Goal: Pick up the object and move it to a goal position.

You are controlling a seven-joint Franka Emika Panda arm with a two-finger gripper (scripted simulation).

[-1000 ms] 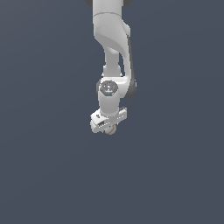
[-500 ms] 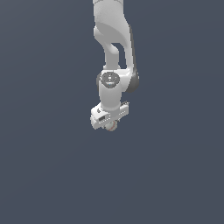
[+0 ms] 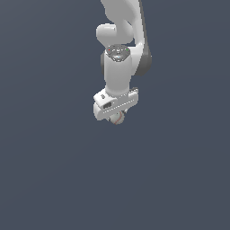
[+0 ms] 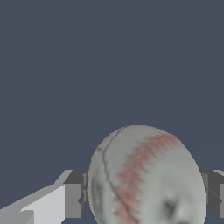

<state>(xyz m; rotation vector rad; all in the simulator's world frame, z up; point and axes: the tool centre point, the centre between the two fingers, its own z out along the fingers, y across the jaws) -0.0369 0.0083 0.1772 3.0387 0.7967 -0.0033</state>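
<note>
The baseball point(image 4: 146, 177) is off-white to pale grey, with mottled darker grey patches and one dark smudge low on its skin. A broad band of soft red stitching curves across it, and a thin dark grey seam line arcs beside that band. In the exterior view the ball point(image 3: 117, 119) shows as a small pale spot with a faint red mark. The tool point(image 3: 116, 113) is white, its fingers point(image 4: 73, 199) mid to dark grey at the tips. The arm point(image 3: 119, 67) is white with dark grey joint sections. The background is a plain, even slate blue-grey.
</note>
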